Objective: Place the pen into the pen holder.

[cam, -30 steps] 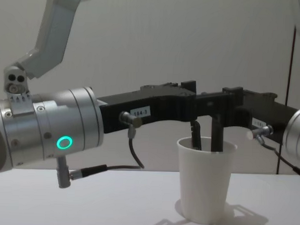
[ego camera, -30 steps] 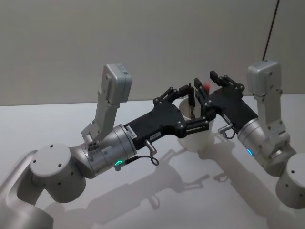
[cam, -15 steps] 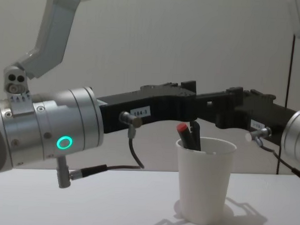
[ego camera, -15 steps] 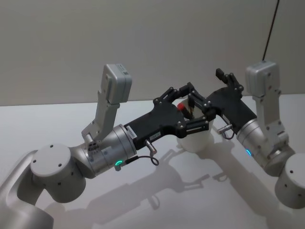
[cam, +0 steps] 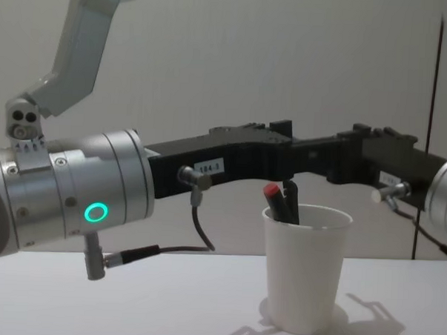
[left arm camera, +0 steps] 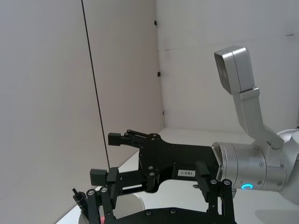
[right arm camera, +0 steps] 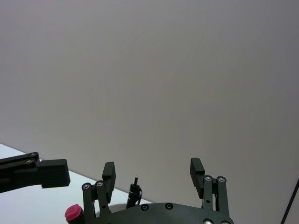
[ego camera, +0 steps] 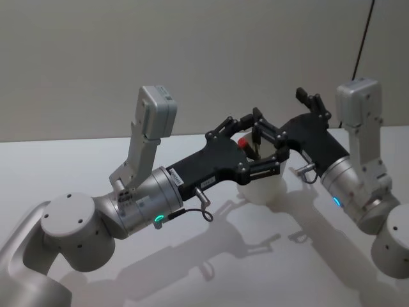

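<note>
The white bench (cam: 129, 297) is the biggest thing you see, and the pen holder (cam: 305, 267) stands on it, right under your two grippers. Your left gripper (ego camera: 255, 150) reaches out over the cup's rim with its fingers spread apart, holding nothing. Your right gripper (ego camera: 281, 128) sits just past the cup on the other side, fingers also apart and empty. The pen (cam: 281, 203), with its red cap up, leans inside the cup below both grippers, so the drop looks done.

To finish well, I think you should lift each gripper up first, then pull it away slowly, so no finger bumps the rim and tips the cup.

You cannot see the bottom of the pen; the cup wall hides it. From the head camera, your left gripper covers much of the cup.
</note>
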